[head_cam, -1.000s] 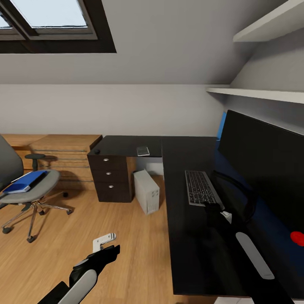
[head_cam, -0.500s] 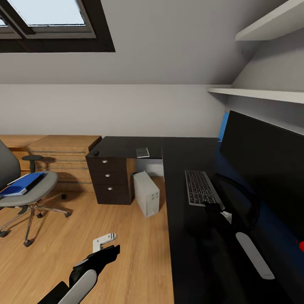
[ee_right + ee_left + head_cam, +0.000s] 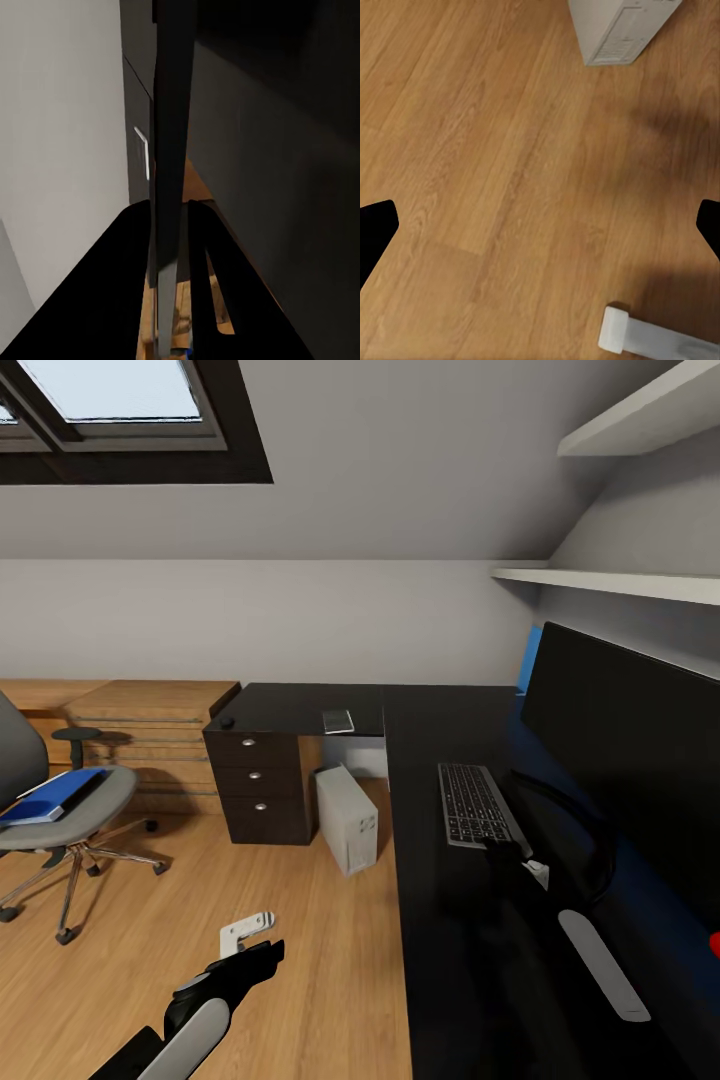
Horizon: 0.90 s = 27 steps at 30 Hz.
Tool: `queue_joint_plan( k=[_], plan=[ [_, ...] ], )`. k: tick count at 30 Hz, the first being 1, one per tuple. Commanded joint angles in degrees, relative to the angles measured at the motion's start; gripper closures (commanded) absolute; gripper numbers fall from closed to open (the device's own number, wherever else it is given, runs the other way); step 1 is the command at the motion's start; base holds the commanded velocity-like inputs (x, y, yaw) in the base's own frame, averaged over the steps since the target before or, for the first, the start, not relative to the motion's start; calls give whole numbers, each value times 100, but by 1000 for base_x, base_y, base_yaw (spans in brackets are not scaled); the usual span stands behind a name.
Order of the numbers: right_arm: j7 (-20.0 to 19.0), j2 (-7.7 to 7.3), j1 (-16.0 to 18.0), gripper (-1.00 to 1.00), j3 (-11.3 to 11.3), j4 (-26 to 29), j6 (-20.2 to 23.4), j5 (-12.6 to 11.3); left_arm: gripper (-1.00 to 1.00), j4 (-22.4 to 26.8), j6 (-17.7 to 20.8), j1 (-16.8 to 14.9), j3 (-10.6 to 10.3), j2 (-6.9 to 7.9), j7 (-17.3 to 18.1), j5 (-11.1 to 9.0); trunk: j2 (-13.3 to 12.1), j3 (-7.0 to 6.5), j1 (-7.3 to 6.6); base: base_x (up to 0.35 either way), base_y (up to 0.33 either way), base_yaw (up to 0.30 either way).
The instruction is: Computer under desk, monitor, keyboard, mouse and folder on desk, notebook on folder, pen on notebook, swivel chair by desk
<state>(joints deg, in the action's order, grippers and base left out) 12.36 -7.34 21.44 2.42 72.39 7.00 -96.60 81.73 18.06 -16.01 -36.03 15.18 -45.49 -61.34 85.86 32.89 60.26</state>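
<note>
Where you are parked: alongside the long wing of the desk (image 3: pixel 450 940), with the head camera looking down its length toward the far wall.
Monitor (image 3: pixel 620 760): upright on the desk along its right side, screen black.
Keyboard (image 3: pixel 475 805): held in your right gripper, raised above the desk, just beside the monitor's stand.
Computer (image 3: pixel 347 818): upright on the wood floor (image 3: pixel 200 900) in the desk's inner corner, between the drawers (image 3: pixel 262 785) and the long wing; its lower end also appears in your left wrist view (image 3: pixel 622 30).
Chair (image 3: pixel 60 815): at the left of the room, well apart from the desk, wheels on the floor.
Folder (image 3: pixel 55 792): lying on the chair seat.
Small items: a flat grey object (image 3: pixel 339 720) lies on the short wing; a small black object (image 3: pixel 228 722) sits at that wing's outer corner. Neither can be identified at this size.
Left gripper (image 3: pixel 250 945): your left arm hangs low over bare floor, clear of everything; the wrist view (image 3: pixel 540 225) shows the fingertips (image 3: pixel 375 232) spread wide, nothing between them.
Right gripper (image 3: pixel 505 852): over the desk at the keyboard's near end. In the wrist view a thin dark slab runs between the dark fingers (image 3: pixel 217 277); it is the keyboard, and they are clamped on it.
</note>
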Motion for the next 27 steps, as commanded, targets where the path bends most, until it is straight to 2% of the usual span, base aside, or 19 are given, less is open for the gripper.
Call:
queue_joint_plan(
  k=[1, 8, 16, 22, 27],
  plan=[
    [29, -4, 1, 100, 4, -30, 5, -16, -100, 11, 8, -7, -11, 7, -38, -21, 3, 7, 0, 0, 0, 0],
    [24, -4, 1, 100, 7, -14, 3, 4, -100, 57, -4, -7, -9, 11, -54, -19, 3, 7, 0, 0, 0, 0],
    [-255, -4, 1, 100, 13, 28, 3, 90, -100, 371, 19, -7, -42, -4, -48, 0, 3, 7, 0, 0, 0, 0],
    [-370, -5, 1, 100, 13, 31, 3, 151, -100, 418, 20, -7, -39, -14, -47, 7, 3, 7, 0, 0, 0, 0],
    [-406, -6, 1, 100, 13, 30, 3, 205, -100, 421, 14, -7, -33, -15, -55, 8, 203, 96, 110, 0, 0, 0]
  ],
)
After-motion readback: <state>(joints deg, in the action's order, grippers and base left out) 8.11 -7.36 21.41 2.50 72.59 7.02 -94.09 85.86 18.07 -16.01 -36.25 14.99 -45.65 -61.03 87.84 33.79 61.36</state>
